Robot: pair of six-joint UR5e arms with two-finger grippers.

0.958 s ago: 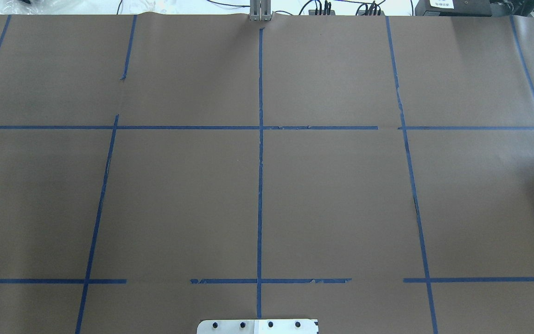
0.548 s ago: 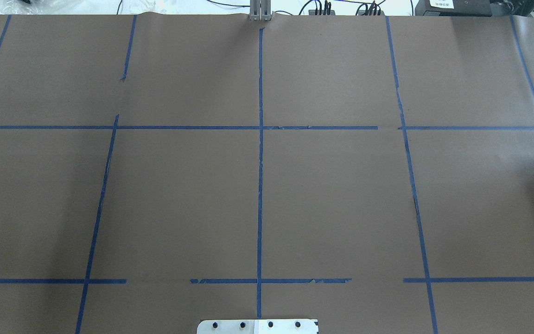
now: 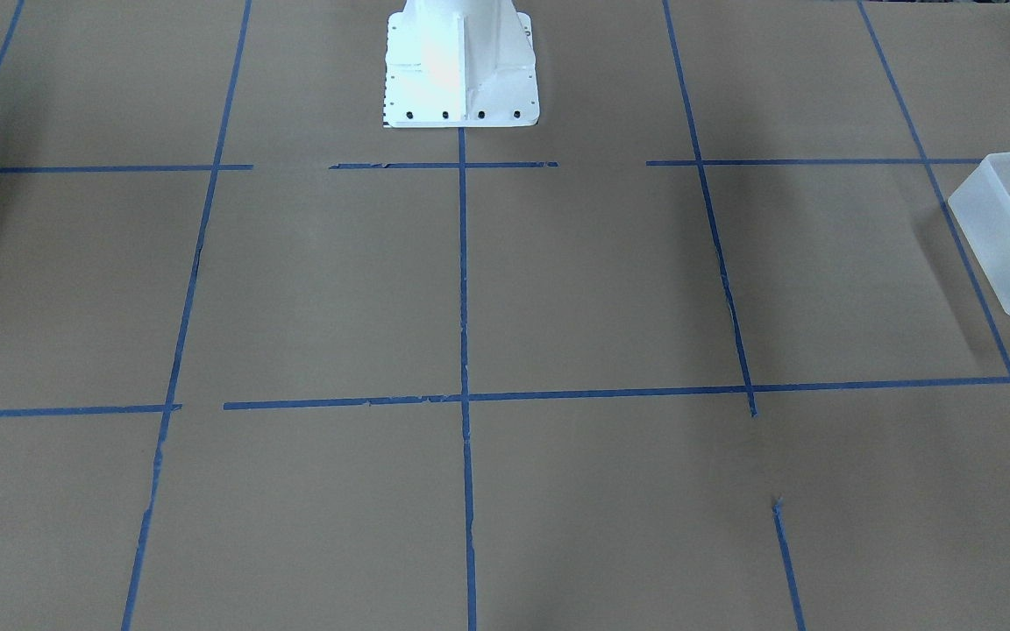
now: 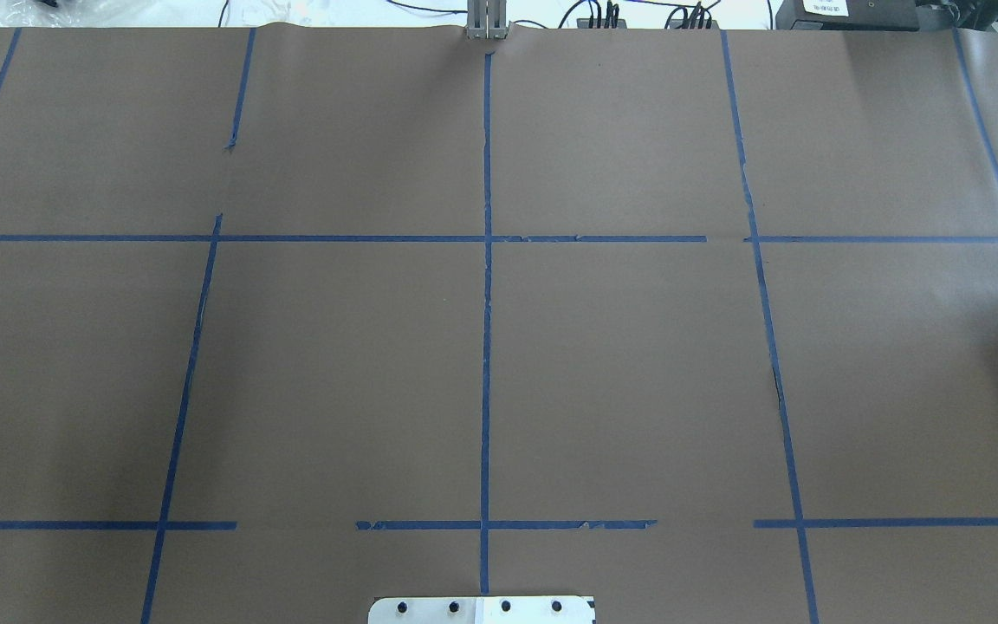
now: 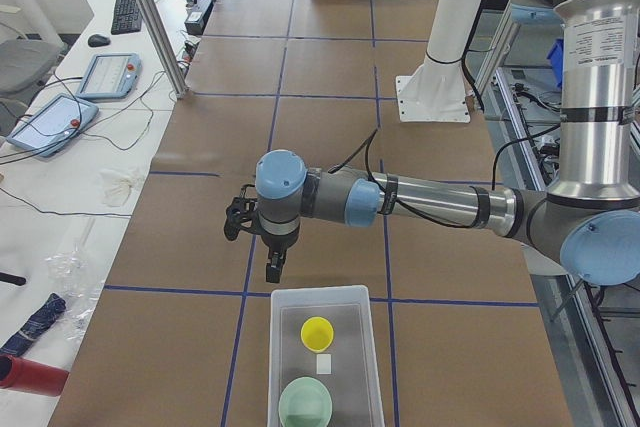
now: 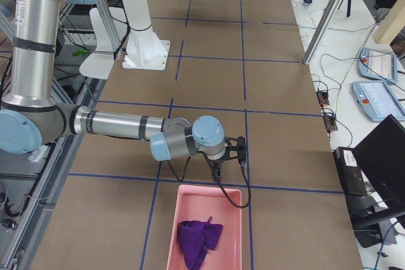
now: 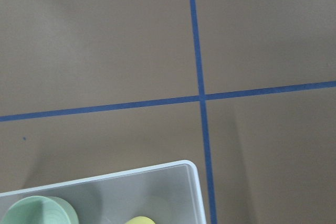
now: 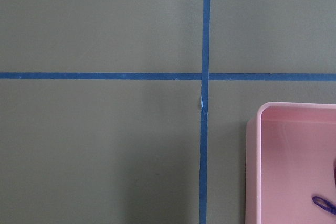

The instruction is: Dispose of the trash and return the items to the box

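Right, the frosted-white bin (image 5: 350, 347) sits just past my left gripper (image 5: 243, 220), toward the table's end. In it the yellow cup (image 5: 317, 332) stands nearer the gripper and the mint-green bowl (image 5: 305, 405) lies beyond it. Just past the right gripper (image 6: 239, 148), a pink bin (image 6: 196, 203) holds a crumpled purple cloth (image 6: 199, 237). Both arms reach out low and level over the paper-covered table (image 5: 320, 77). Both grippers are open and empty.

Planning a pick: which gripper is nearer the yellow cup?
Left. The left gripper hangs beside the box holding the yellow cup; the right gripper is at the opposite end, by the pink bin.
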